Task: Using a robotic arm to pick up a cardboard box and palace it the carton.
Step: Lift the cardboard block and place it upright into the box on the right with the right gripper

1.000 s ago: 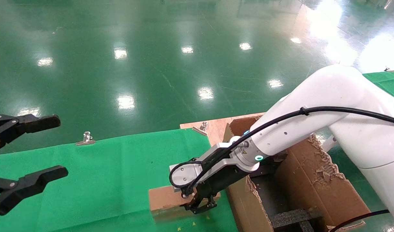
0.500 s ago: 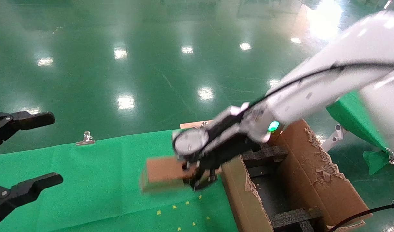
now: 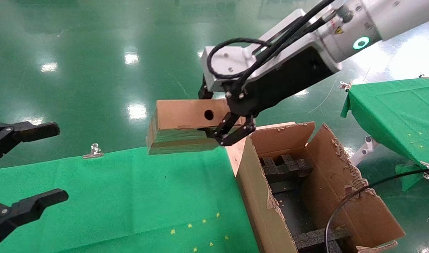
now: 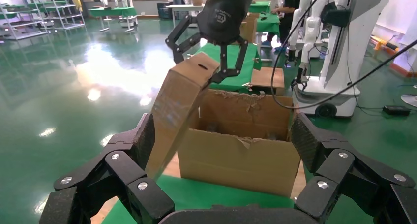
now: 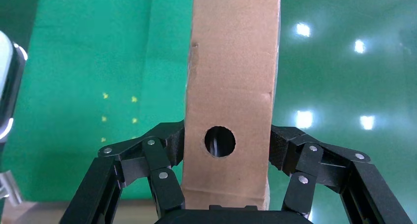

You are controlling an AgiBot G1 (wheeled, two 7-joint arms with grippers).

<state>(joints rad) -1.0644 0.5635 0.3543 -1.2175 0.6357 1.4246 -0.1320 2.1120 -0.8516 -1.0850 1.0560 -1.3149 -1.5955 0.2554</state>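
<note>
My right gripper point(image 3: 214, 114) is shut on the cardboard box point(image 3: 181, 121) and holds it in the air, above the far edge of the green cloth and just left of the carton point(image 3: 341, 196). The box is small, flat and brown, with shiny tape on its lower side and a round hole point(image 3: 209, 114) in the upper face. In the right wrist view the fingers point(image 5: 169, 145) press both sides of the box point(image 5: 231, 76). The carton stands open, with ragged flaps and black foam blocks point(image 3: 284, 167) inside. At the far left, my left gripper point(image 3: 49, 165) hangs open and holds nothing.
A green cloth point(image 3: 130, 196) covers the table, with a metal clip point(image 3: 93, 151) at its far edge. A second green-covered table point(image 3: 393, 109) stands to the right. A black cable point(image 3: 344, 207) crosses the carton's near corner. Glossy green floor lies beyond.
My right arm has lifted the cardboard box off the green cloth, up and away from me. The holed face still faces upward. The left gripper has stayed put.
</note>
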